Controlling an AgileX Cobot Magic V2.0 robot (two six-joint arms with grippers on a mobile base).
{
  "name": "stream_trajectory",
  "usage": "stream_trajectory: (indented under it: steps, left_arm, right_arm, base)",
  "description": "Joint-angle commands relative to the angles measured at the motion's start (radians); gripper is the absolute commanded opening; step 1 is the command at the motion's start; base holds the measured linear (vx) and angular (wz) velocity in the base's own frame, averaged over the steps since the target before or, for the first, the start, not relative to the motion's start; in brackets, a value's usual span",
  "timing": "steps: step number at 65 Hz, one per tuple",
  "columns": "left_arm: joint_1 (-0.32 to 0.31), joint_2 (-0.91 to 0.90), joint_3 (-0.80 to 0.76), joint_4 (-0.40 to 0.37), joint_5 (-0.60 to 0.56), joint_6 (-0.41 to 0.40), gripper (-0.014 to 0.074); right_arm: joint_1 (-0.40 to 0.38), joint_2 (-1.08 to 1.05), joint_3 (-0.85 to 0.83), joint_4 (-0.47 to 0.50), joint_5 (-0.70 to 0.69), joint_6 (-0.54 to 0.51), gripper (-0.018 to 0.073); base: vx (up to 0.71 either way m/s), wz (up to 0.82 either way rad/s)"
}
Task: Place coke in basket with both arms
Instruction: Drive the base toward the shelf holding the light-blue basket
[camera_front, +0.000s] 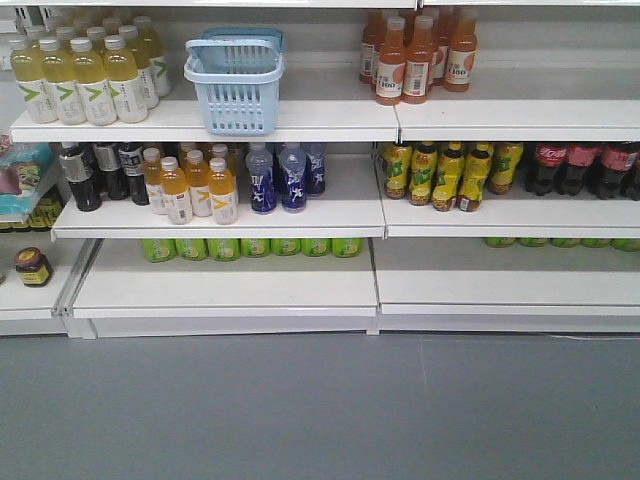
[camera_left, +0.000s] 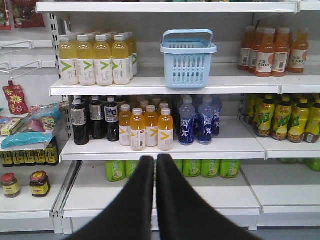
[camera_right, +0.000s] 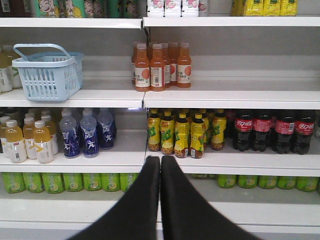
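Left gripper (camera_left: 155, 159) and right gripper (camera_right: 160, 161) are pinched shut, empty. Basket (camera_front: 234, 85) sits left on upper shelf (camera_front: 330, 118). We spot red-labelled coke; risk: grabbing other dark bottles (camera_right: 270, 131) instead.

The basket (camera_front: 233, 90) is standing on the upper shelf (camera_front: 330, 122), with a cluster of capped bottles (camera_front: 85, 80) sitting at its 9 o'clock and juice bottles (camera_front: 415, 60) at its 3 o'clock, well apart. At the basket's 6 o'clock, on the middle shelf (camera_front: 340, 215), drink bottles (camera_front: 195, 188) are standing between the leftmost bottles (camera_front: 100, 172) and the water bottles (camera_front: 285, 178). Toward 3 o'clock, labelled bottles (camera_front: 450, 175) are standing, then cola bottles (camera_front: 585, 165). A back row of cans (camera_front: 250, 247) is lining the bottom shelf (camera_front: 230, 290). A jar (camera_front: 32, 266) is sitting at its 9 o'clock.
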Motion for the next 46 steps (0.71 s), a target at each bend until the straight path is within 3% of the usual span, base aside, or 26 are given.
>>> stream_trajectory:
  steps: [1, 46]
  left_arm:
    - [-0.004, -0.020, -0.034, 0.001, -0.075, -0.003, -0.0006]
    - [-0.004, -0.020, -0.034, 0.001, -0.075, -0.003, -0.0006]
  right_arm:
    - [-0.005, -0.012, 0.007, -0.001, -0.072, -0.007, -0.0010]
    - [-0.005, -0.012, 0.007, -0.001, -0.072, -0.007, -0.0010]
  base:
    - [0.10, 0.04]
    - [0.12, 0.01]
